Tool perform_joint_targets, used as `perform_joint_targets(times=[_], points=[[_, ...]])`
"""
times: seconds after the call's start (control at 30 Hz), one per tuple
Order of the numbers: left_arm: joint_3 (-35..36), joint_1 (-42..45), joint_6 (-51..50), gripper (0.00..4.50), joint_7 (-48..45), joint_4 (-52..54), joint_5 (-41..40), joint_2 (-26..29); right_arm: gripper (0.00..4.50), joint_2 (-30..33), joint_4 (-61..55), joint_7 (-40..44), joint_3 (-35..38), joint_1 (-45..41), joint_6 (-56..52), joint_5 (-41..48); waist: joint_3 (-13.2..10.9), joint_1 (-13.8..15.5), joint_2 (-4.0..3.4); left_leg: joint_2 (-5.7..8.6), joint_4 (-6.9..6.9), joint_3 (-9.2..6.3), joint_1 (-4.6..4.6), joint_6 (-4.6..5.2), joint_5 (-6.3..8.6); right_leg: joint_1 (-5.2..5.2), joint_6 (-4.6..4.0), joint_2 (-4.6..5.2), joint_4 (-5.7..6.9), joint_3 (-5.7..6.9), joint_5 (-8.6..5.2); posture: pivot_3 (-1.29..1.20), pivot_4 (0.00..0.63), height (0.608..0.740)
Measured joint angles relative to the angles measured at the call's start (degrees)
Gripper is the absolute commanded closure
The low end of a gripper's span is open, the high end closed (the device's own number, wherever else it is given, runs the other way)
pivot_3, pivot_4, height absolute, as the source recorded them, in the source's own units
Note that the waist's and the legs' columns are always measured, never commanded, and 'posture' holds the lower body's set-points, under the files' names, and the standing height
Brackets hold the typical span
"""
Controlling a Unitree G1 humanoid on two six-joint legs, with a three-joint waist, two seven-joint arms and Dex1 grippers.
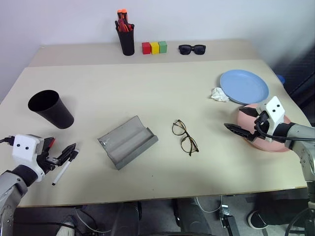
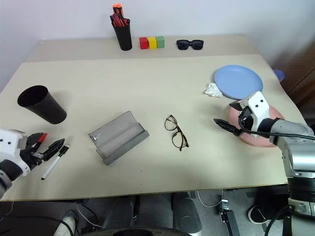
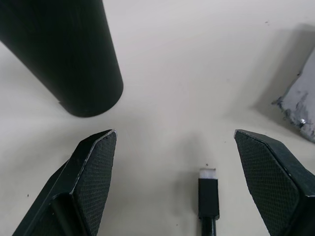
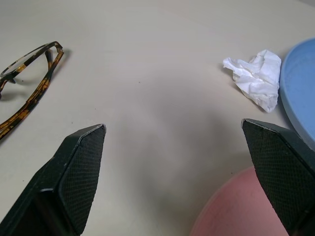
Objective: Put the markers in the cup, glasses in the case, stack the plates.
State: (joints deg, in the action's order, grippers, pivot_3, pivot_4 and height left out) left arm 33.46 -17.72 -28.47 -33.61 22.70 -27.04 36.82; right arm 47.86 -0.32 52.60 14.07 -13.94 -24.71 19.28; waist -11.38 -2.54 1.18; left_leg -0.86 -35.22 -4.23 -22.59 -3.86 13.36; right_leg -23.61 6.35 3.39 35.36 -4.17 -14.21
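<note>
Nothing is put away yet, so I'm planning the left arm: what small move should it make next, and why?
Probably lower the left gripper and close on the marker. Its fingers stand open with the marker lying on the table between them, not held, and the cup stands upright just beyond.

The pink plate is partly hidden behind the right gripper. In the left wrist view, 1 marker is cut off by the frame's edge.

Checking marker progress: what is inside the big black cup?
The black cup stands upright; its visible interior is dark, with no marker sticking out. The bottom is hidden. One marker lies on the table.
</note>
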Motion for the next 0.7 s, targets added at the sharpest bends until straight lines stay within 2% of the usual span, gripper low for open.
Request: perform_joint_targets(times=[0.37, 0.43, 0.57, 0.7], points=[[-0.04, -1.02, -1.15, 0.58, -1.14, 0.26, -0.29, 0.36, 0.0, -0.62, -2.83, 0.07, -2.65, -1.58, -0.44, 0.74, 0.0, -0.03, 0.0, 0.0, 0.0, 0.0, 0.01, 0.0, 0.0, 0.01, 0.0, -0.01, 0.03, 0.0, 0.01, 0.0, 0.15, 0.74], [-0.04, -2.18, -2.71, 0.05, -2.04, 1.07, -1.27, 1.15, 0.0, -0.69, -5.03, 0.79, -3.75, -1.6, -1.43, 1.93, 0.0, -0.02, 0.0, -0.01, 0.0, 0.0, 0.01, 0.0, 0.0, 0.01, 0.0, -0.01, 0.04, 0.0, 0.0, 0.0, 0.15, 0.74], [-0.22, -5.0, -7.78, 0.02, -4.14, 3.88, -2.15, 5.69, 0.0, -1.17, -11.27, 2.49, -7.15, -1.5, -3.08, 3.62, 0.0, -0.02, 0.01, -0.01, -0.02, -0.01, 0.05, 0.0, 0.0, 0.01, 0.0, -0.02, 0.07, 0.0, 0.0, 0.0, 0.15, 0.74], [-3.03, -4.43, -14.83, 0.02, -3.38, 4.76, -1.16, 9.98, 0.0, -4.78, -17.18, 1.87, -11.07, -0.86, -5.27, 5.28, 0.01, 0.0, 0.02, -0.02, -0.04, -0.03, 0.07, 0.0, 0.0, 0.03, 0.0, -0.03, 0.09, 0.0, 0.0, 0.0, 0.15, 0.74]])
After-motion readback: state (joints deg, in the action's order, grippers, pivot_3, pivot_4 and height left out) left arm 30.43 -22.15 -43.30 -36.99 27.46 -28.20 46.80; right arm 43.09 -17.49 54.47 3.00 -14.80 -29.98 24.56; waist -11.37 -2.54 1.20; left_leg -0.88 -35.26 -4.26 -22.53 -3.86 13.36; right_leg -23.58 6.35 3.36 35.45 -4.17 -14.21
